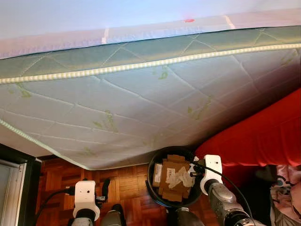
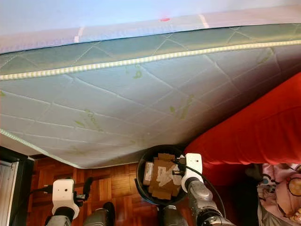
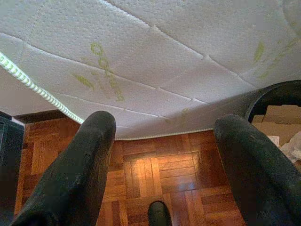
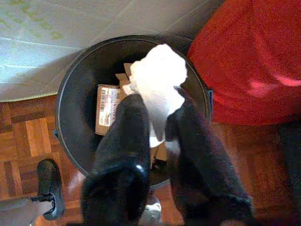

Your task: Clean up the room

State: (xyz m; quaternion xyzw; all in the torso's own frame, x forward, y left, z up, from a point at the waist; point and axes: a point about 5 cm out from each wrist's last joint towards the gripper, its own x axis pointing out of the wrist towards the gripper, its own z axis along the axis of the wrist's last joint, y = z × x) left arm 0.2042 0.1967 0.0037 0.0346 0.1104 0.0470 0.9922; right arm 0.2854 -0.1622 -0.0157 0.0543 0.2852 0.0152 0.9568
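The right gripper (image 4: 157, 110) is pinched shut on a crumpled white paper (image 4: 158, 77), holding it directly over the open mouth of the black waste bin (image 4: 77, 80). The bin sits beneath the fingers, already holding flattened cardboard pieces (image 1: 171, 181). To do the drop well, I judge the fingers should part only while the wad hangs inside the rim, well clear of the red blanket (image 1: 263, 136) just beyond the bin, so the light paper falls in rather than drifting onto the parquet floor (image 3: 160, 174).

The right wrist view shows the pinch itself and a labelled carton (image 4: 107, 109) under the paper; the head views hide that grip but show the quilted mattress (image 1: 141, 99) ahead. The left gripper (image 3: 162, 162) hangs idle over the floor, fingers spread apart.
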